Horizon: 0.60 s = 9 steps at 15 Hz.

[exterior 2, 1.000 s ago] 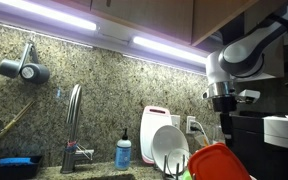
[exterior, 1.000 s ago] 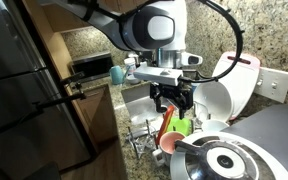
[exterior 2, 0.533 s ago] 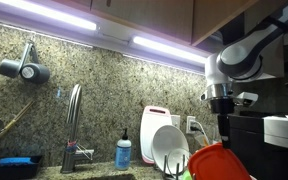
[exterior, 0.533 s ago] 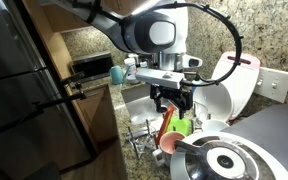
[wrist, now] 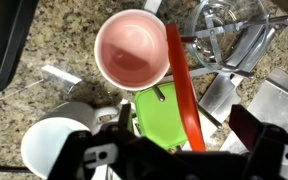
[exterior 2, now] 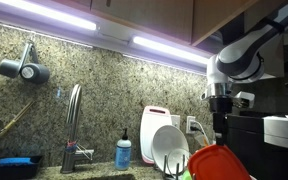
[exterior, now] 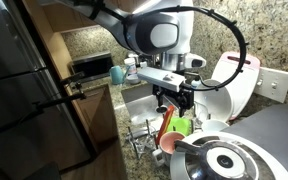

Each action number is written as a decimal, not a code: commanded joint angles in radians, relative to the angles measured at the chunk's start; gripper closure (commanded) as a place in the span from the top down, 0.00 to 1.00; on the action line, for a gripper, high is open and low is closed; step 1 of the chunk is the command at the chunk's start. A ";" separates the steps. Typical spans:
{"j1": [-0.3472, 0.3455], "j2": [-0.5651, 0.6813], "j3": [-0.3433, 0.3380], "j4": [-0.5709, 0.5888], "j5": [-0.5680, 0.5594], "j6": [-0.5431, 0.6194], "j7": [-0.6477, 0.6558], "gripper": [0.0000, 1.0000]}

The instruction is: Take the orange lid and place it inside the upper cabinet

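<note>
The orange lid stands on edge in the dish rack, between a flat green item and the rack wires. It also shows in both exterior views. My gripper hangs just above it, open, with one jaw on each side of the lid's rim and not touching it. It shows in an exterior view over the rack. The upper cabinet is brown wood with a light strip under it. Its doors look shut.
A salmon-pink mug stands beside the lid. White plates stand in the rack. A steel pot lid is in front. A faucet and soap bottle stand by the granite wall.
The wrist has shifted only slightly above the rack. The orange lid has not moved, and the gripper stays open.
</note>
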State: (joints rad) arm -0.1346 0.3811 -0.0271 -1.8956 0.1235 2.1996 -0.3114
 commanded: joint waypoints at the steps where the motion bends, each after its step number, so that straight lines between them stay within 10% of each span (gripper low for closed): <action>1: -0.003 0.020 0.003 0.023 -0.012 -0.003 0.006 1.00; 8: 0.006 0.047 -0.002 0.023 -0.039 0.011 0.034 1.00; 9: 0.004 0.050 0.000 0.023 -0.037 0.013 0.033 0.75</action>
State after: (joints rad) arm -0.1341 0.4129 -0.0271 -1.8949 0.1014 2.2005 -0.3055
